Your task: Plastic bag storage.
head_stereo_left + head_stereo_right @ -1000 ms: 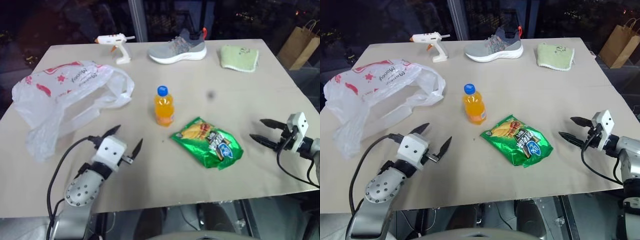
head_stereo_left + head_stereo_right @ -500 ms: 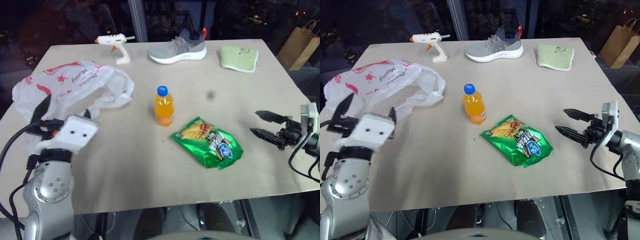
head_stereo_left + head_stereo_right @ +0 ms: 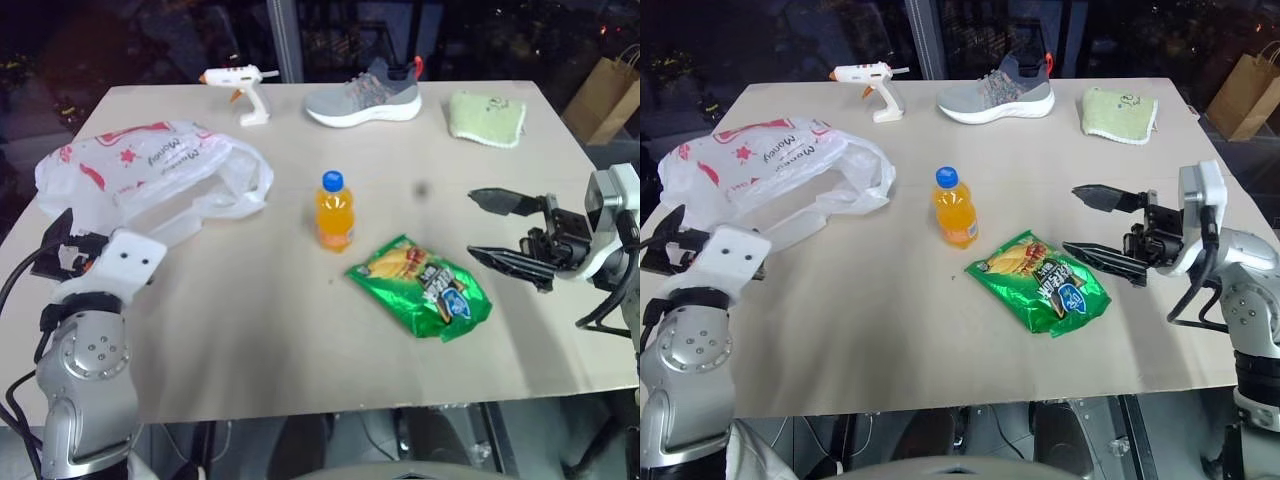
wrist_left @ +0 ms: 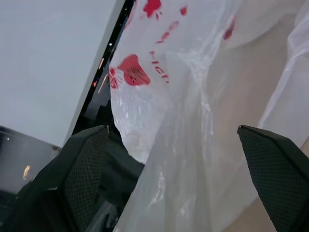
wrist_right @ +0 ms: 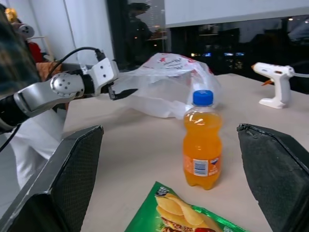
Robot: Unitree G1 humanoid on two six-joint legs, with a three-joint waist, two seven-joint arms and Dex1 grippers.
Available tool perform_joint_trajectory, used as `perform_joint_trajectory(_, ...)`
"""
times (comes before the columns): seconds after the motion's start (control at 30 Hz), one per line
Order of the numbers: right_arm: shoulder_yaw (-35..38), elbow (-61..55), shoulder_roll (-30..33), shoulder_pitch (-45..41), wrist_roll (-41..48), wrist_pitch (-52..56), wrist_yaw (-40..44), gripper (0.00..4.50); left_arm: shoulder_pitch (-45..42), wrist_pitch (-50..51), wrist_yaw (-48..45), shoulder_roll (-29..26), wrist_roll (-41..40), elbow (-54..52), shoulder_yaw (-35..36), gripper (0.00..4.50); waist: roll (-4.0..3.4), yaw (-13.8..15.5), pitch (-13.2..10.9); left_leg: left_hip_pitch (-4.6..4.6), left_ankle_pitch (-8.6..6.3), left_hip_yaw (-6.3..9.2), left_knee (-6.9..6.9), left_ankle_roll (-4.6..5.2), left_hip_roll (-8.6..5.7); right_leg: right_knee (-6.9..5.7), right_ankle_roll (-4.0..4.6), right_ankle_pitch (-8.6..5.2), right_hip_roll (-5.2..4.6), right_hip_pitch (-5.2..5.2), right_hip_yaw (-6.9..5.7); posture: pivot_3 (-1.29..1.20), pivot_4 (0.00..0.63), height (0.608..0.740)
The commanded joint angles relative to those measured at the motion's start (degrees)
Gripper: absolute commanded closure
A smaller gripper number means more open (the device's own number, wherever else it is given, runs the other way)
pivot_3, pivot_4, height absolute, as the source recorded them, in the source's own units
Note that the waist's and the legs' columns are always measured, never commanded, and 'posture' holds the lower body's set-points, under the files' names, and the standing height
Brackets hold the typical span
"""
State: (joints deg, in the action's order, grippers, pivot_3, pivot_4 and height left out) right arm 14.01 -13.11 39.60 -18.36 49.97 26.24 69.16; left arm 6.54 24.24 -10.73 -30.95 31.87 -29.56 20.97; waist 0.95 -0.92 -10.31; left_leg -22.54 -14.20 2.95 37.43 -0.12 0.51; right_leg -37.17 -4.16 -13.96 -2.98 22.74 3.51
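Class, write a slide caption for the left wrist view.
Open left gripper faces the crinkly plastic bag at the table's edge.

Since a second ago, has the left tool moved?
Yes. The left tool went from nearer the bottle out to the bag.

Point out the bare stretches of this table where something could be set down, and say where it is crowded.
Widest bare stretch of table: the near strip, between left gripper and snack packet. Another lies between towel and open right gripper. Crowded: the plastic bag fills the left; glue gun and shoe line the far edge; bottle stands mid-table.
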Motion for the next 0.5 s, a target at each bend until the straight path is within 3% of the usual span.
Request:
perform_joint_trajectory(0.03,0.3,-1.4,-0.2,-0.6,-0.2,-1.1,-0.1,0.0,-1.3,0.5,-0.1,-0.9,1.1,-0.5,-0.4,0.82,0.0,0.0,0.0,0.0,0.0,0.01,0.0,0.0,0.0,0.0,0.0,0.0,0.0,0.0,-0.01,0.0,0.15,0.74)
perform_joint_trajectory(0.23,0.0,-1.1,-1.4,-0.9,-1.3,-1.9,-1.4,0.0,-3.6,1.6,-3.2,-1.5,-1.5,-0.4,-0.7,3.79,0.0,0.0,0.0,-0.01,0.0,0.05,-0.01,0.0,0.01,-0.01,0.0,0.0,0.0,0.0,-0.06,0.0,0.15,0.74)
perform_joint_trajectory(0.3,-0.8,-1.5,-2.1,-1.2,-2.1,-2.1,-2.5,0.0,-5.3,2.4,-4.6,-1.2,-3.3,-0.4,-1.3,4.39,0.0,0.0,0.0,-0.01,0.0,0.05,-0.01,0.0,0.0,-0.01,0.0,0.0,-0.01,0.0,-0.06,0.0,0.15,0.74)
perform_joint_trajectory(0.5,-4.6,-2.2,-3.6,-1.7,-7.8,-2.6,-7.9,0.0,-14.5,7.4,-8.4,0.5,-7.9,-2.2,-5.8,4.39,0.0,0.2,0.0,-0.03,0.0,0.1,0.01,-0.01,-0.02,-0.03,0.0,0.0,-0.02,0.0,-0.11,0.0,0.15,0.74)
